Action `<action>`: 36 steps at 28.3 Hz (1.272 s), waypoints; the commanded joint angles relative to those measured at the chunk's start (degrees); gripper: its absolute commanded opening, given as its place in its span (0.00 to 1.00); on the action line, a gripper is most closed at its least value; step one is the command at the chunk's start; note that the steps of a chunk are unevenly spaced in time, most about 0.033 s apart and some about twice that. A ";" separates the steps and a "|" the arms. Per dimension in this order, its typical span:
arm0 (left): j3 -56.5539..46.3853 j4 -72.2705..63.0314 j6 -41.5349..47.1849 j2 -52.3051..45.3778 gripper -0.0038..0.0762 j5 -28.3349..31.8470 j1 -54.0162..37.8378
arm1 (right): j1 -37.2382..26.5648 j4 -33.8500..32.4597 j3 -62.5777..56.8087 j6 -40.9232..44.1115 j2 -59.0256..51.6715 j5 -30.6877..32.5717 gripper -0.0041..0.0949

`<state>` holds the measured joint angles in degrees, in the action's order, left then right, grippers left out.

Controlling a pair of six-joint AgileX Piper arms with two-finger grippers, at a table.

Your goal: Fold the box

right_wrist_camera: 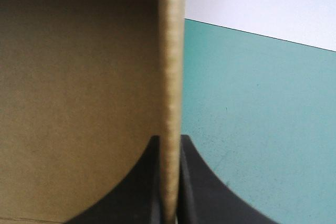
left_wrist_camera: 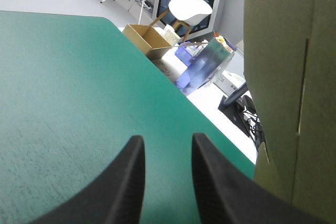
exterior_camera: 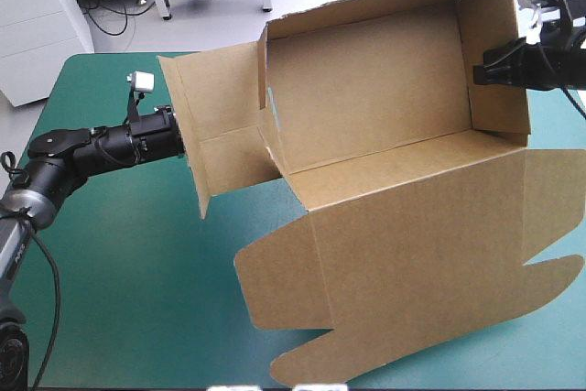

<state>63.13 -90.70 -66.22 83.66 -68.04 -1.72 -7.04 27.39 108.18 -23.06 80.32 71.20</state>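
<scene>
The brown box (exterior_camera: 366, 89) stands as an open tray tilted up toward me, its lid (exterior_camera: 421, 254) lying flat toward the table's front edge. My right gripper (exterior_camera: 478, 73) is shut on the top edge of the box's right wall (exterior_camera: 499, 61); in the right wrist view the wall's edge (right_wrist_camera: 170, 77) runs straight between the fingers of the right gripper (right_wrist_camera: 169, 140). A side flap (exterior_camera: 215, 125) sticks out on the left and hides the tip of my left arm (exterior_camera: 137, 142). My left gripper (left_wrist_camera: 165, 142) is open over bare cover, with the box's board (left_wrist_camera: 289, 77) close beside it.
The teal-green cover (exterior_camera: 137, 272) is bare on the front left, under and in front of the left arm. The table's far edge (left_wrist_camera: 173, 85) runs ahead of the left gripper. The lid reaches nearly to the table's front and right edges.
</scene>
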 commanded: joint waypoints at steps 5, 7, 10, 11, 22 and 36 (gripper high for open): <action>3.50 -7.51 0.40 -2.26 0.54 -6.77 0.30 | -0.07 2.72 1.37 1.78 -1.49 -5.41 0.02; 4.04 -7.62 0.49 -2.26 0.60 -6.77 0.45 | -0.07 2.62 1.37 1.78 -1.49 -5.81 0.02; 4.81 -7.62 1.42 -2.26 0.68 -6.77 1.94 | -0.07 2.41 1.37 1.78 -1.49 -6.52 0.02; 5.24 -7.62 1.42 -2.26 0.70 -6.77 2.69 | -0.07 2.37 1.37 1.99 -1.49 -6.77 0.02; 12.73 -7.62 2.30 -2.26 0.70 -6.77 7.85 | -0.07 2.08 1.37 3.20 -0.62 -7.31 0.02; 16.04 -1.00 5.31 -2.16 0.70 -0.57 9.64 | 16.97 -16.93 1.37 16.32 0.75 -17.27 0.03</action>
<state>76.64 -90.24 -62.28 83.66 -68.52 6.67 7.28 9.62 108.18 -10.57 82.05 59.69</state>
